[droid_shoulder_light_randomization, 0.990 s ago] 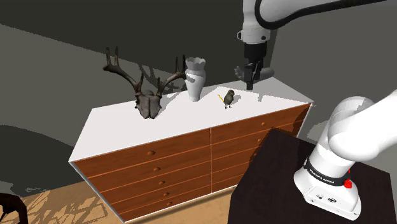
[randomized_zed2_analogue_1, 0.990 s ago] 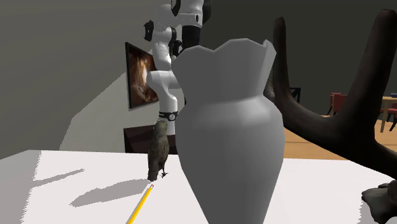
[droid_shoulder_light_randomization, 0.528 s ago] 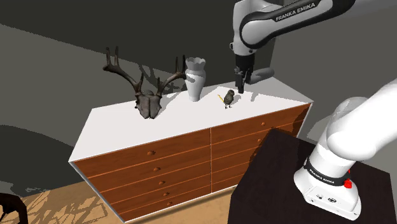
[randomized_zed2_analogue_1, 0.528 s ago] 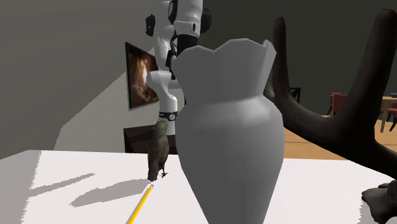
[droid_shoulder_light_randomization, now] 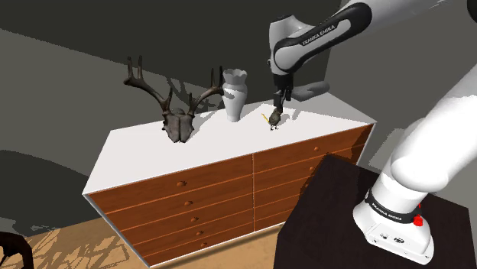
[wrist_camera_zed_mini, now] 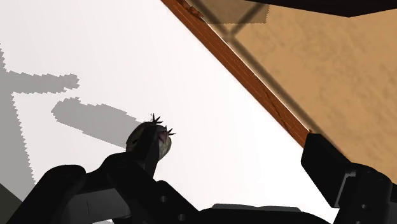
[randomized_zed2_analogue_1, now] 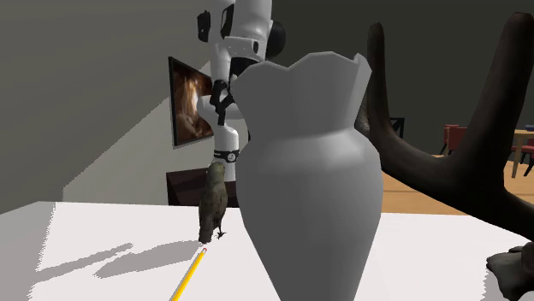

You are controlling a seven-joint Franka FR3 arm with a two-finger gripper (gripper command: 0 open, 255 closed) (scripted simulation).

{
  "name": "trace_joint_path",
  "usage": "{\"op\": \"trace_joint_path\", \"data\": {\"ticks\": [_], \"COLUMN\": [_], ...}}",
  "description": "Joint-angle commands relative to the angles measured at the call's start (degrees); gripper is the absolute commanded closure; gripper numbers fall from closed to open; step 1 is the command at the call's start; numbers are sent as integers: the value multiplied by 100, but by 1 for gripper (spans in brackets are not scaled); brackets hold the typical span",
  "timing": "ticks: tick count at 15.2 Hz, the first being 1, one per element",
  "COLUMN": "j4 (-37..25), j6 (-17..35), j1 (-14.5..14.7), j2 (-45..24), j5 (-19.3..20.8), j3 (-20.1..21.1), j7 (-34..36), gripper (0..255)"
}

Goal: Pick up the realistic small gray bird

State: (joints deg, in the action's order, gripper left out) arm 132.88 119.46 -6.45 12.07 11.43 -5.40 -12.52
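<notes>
The small grey-brown bird (droid_shoulder_light_randomization: 275,118) stands upright on the white top of the dresser (droid_shoulder_light_randomization: 191,149), nearer its front edge. My gripper (droid_shoulder_light_randomization: 277,98) hangs just above the bird, pointing down at it. In the second exterior view the bird (randomized_zed2_analogue_1: 214,202) stands beside the vase, and the gripper (randomized_zed2_analogue_1: 220,92) is a little above it. In the wrist view the bird (wrist_camera_zed_mini: 150,142) sits beneath the left finger's tip, apart from the other finger. The gripper (wrist_camera_zed_mini: 191,162) is open and holds nothing.
A white vase (droid_shoulder_light_randomization: 234,93) stands to the shoulder view's left of the bird, with a yellow pencil (droid_shoulder_light_randomization: 265,118) between them. A dark antlered skull (droid_shoulder_light_randomization: 176,113) lies further left. The dresser's wooden edge (wrist_camera_zed_mini: 254,86) runs close by the bird. The dark stand (droid_shoulder_light_randomization: 336,222) is at lower right.
The gripper has swung to the shoulder view's left and come down, from one side of the bird to right above it. The bird has not moved.
</notes>
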Motion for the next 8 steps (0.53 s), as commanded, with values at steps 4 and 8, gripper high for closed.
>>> {"op": "trace_joint_path", "data": {"ticks": [4,8], "j4": [-514,-1078], "j6": [664,1031], "j1": [-159,-268], "j2": [-1005,-1794], "j5": [250,388], "j3": [-165,-272], "j7": [-107,-182], "gripper": [0,0]}}
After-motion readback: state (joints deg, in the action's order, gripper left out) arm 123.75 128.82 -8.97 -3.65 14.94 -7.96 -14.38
